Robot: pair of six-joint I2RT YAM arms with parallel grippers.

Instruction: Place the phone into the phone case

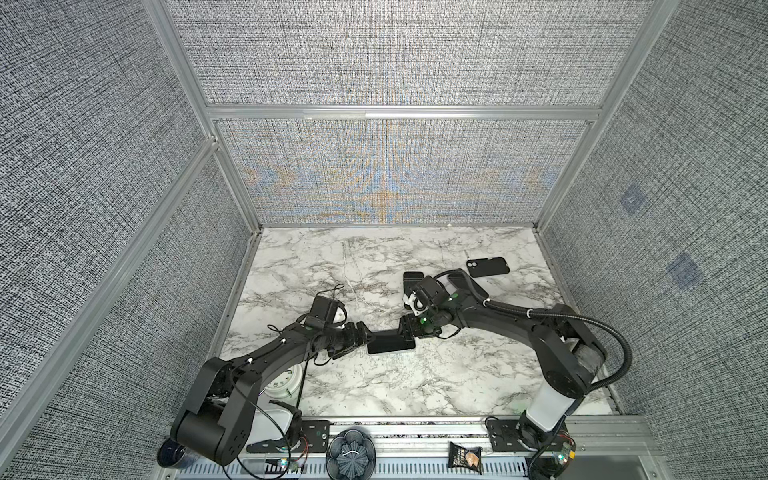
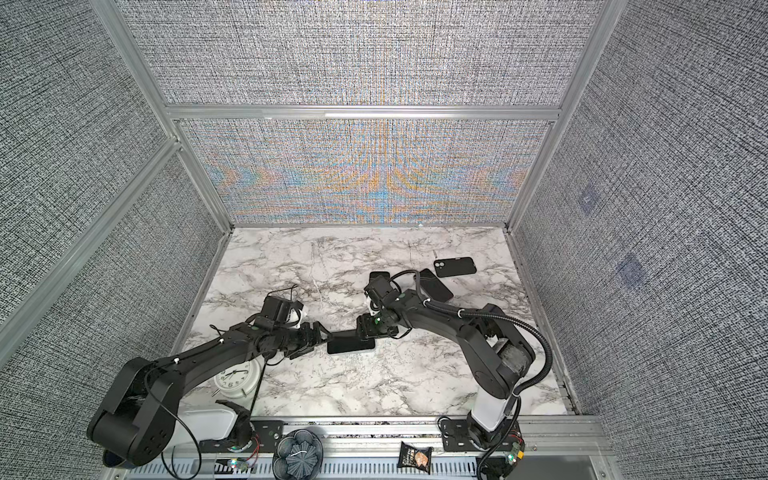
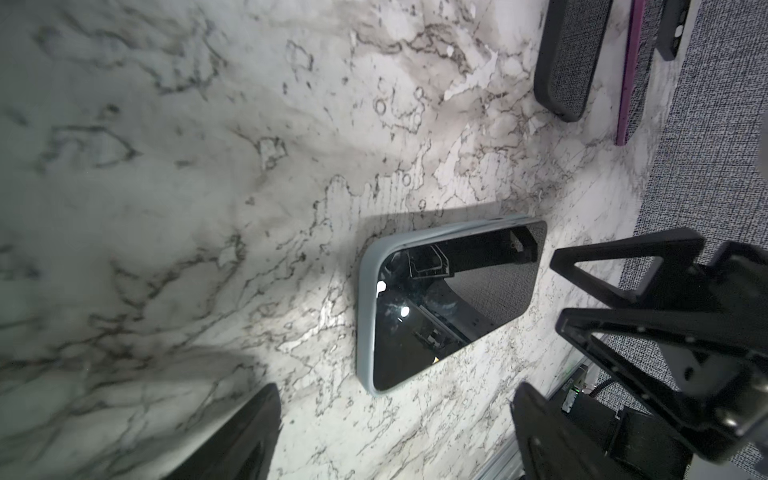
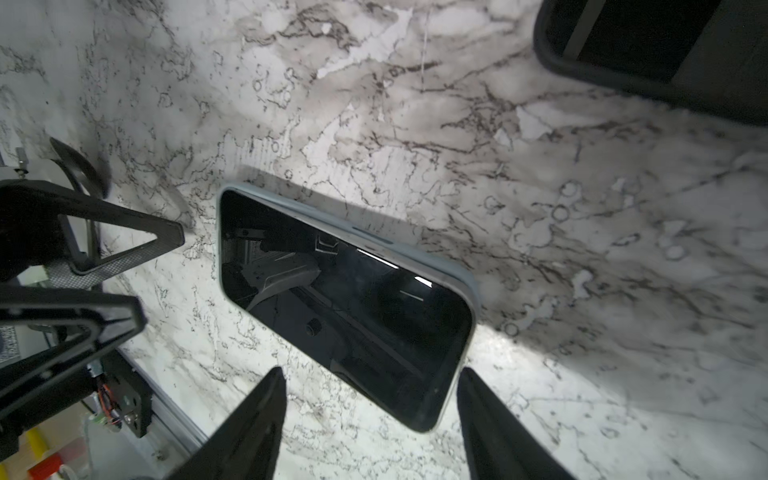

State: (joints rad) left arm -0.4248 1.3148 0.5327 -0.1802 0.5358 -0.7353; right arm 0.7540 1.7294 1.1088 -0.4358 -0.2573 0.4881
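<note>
Phone (image 1: pixel 390 344) lies screen-up on the marble worktop (image 1: pixel 415 386), well apart from the alarm clock (image 1: pixel 284 380), up and to the right of it in both top views. The pale phone case (image 3: pixel 365 291) rims it on the sides that show, so the fit looks done or nearly so; I cannot tell whether every corner is seated. The left gripper (image 1: pixel 358 340), on the clock's side of the phone, has its fingers spread wide and holds nothing. The right gripper (image 4: pixel 370 370), at the end away from the clock, has its fingers (image 4: pixel 266 415) apart, astride one phone corner without pinching it. The next move probably calls for pressing any proud corner down, then lifting clear without dragging the phone. Farther from the clock lie a black case (image 1: pixel 488 267) and other dark slabs (image 1: pixel 413 276), partly under the right arm; nothing blocks either gripper.
</note>
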